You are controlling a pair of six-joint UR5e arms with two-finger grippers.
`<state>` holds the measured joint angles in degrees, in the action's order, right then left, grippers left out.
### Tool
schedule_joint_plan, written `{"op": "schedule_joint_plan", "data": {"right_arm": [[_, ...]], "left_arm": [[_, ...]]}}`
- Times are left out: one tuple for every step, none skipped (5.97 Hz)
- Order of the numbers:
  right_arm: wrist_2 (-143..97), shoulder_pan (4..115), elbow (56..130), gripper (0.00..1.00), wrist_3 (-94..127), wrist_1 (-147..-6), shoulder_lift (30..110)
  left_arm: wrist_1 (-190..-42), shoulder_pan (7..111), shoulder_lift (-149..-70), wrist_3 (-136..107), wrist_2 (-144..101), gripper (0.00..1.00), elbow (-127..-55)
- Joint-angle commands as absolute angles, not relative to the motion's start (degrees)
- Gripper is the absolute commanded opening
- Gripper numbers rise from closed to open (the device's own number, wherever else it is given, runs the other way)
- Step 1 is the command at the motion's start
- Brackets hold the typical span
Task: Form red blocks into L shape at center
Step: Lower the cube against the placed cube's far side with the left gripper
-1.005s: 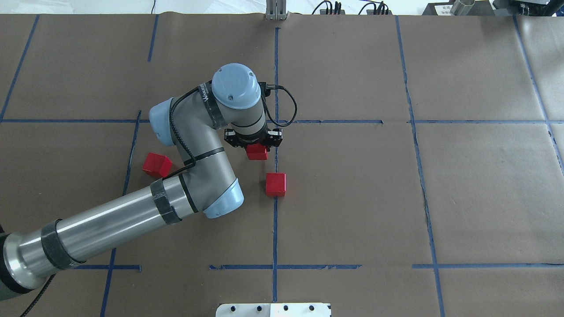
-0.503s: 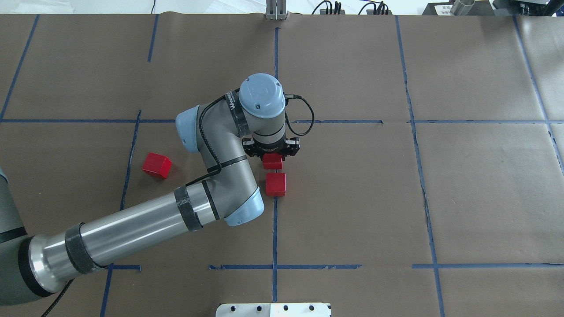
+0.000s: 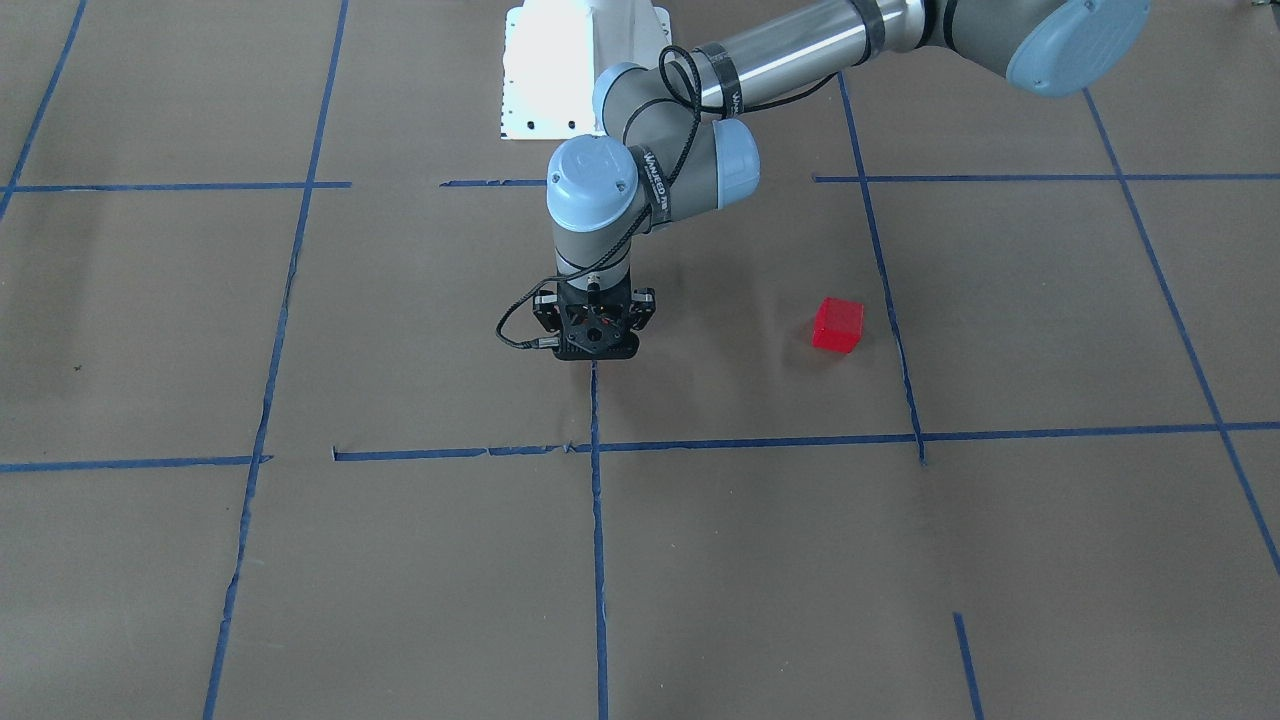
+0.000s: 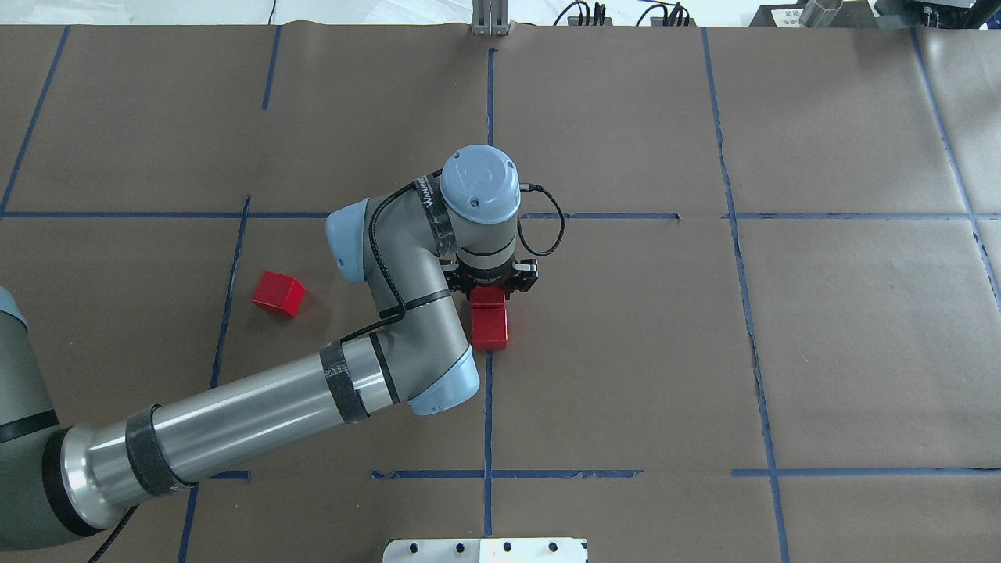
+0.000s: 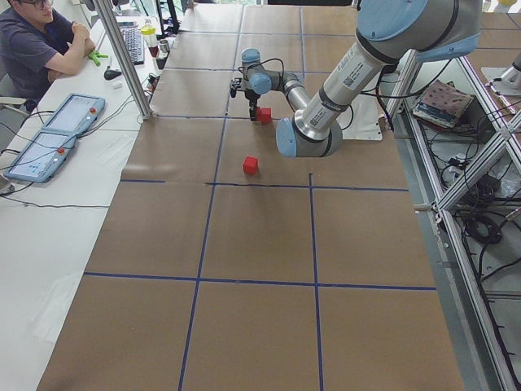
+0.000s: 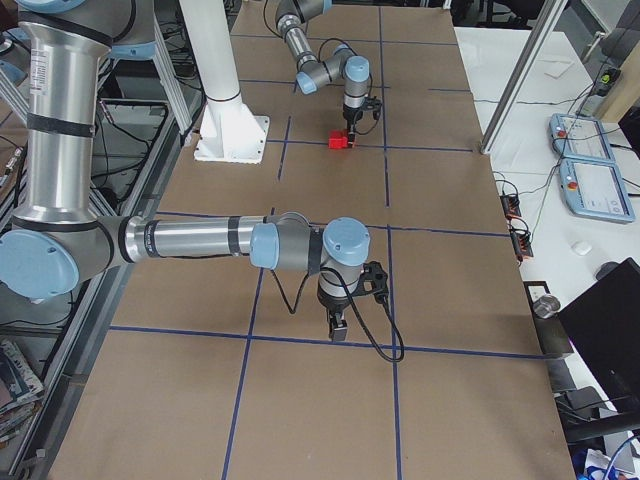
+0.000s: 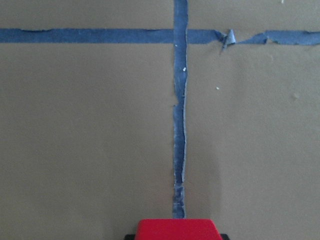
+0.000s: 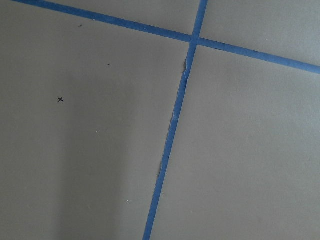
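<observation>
Brown-papered table (image 4: 782, 352) with blue tape grid (image 4: 489, 407): central red block (image 4: 489, 331) on the middle tape line, lone red block (image 4: 278, 294) toward the left edge, white base plate (image 4: 485, 550) at the robot-side edge.

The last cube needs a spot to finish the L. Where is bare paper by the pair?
Free: the brown paper right of the small red cube in the left pincer and the second cube beside it, out to the blue tape line. Crowded: their left, under the arm.

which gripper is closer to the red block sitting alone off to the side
Left. The left gripper is at the center tape line, just right of the lone red block; the right gripper hangs far off toward the table's right end.
</observation>
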<state>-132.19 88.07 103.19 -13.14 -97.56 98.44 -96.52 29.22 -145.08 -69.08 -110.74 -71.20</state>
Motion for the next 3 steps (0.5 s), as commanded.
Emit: {"op": "schedule_joint_plan", "data": {"right_arm": [[-132.19,88.07,103.27,1.00,-13.01,-97.56,98.44],[-132.19,88.07,103.27,1.00,-12.92,-97.56,98.44],[-132.19,88.07,103.27,1.00,-12.92,-97.56,98.35]], "left_arm": [[-96.50,29.09,-145.11,-69.08,-110.74,0.09,-71.19],[-96.50,29.00,-145.02,-69.17,-110.74,0.10,-71.19],[-96.50,28.92,-145.02,-69.26,-110.74,0.11,-71.19]]}}
